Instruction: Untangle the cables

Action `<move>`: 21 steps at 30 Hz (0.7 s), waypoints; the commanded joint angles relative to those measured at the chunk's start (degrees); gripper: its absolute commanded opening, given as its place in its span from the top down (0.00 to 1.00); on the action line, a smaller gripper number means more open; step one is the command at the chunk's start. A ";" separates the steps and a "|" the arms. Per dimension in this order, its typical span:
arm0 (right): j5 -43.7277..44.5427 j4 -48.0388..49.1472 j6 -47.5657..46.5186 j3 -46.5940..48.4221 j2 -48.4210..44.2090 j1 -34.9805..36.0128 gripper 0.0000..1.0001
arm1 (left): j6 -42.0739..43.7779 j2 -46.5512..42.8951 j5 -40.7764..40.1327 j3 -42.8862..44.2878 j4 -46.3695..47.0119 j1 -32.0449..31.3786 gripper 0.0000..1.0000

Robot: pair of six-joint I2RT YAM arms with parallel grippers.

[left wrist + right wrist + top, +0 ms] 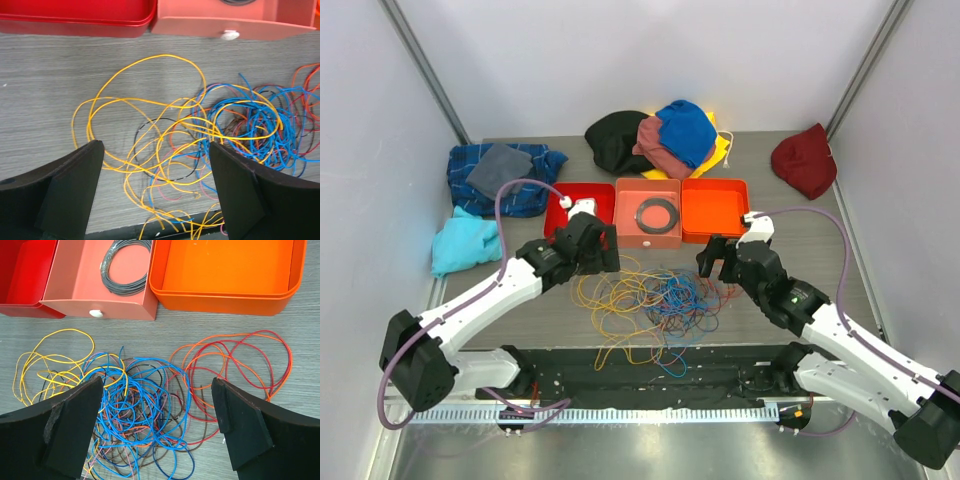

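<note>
Cables [655, 300] sprawl side to side (yellow left, red right)

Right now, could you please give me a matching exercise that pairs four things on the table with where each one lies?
Things:
1. black ring
2. yellow cables
3. blue cables
4. red cables

Places:
A. between the other two cable groups listed
B. in front of the orange tray, farthest right
C. inside the middle box
D. farthest left of the cable groups listed

Pairs: 1-C, 2-D, 3-A, 4-B.
</note>
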 commanded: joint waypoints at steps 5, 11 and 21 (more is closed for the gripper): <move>0.80 -0.25 -2.07 1.57 -2.42 0.20 0.00 | 4.93 2.14 6.12 -3.54 8.59 -2.09 0.20; 0.98 0.01 -1.63 0.52 -4.10 0.29 0.00 | 5.91 4.86 4.72 -3.02 9.03 -4.03 0.17; 2.03 -0.60 -1.55 0.43 -5.23 0.20 0.00 | 8.54 15.76 1.38 3.83 9.91 -4.03 0.18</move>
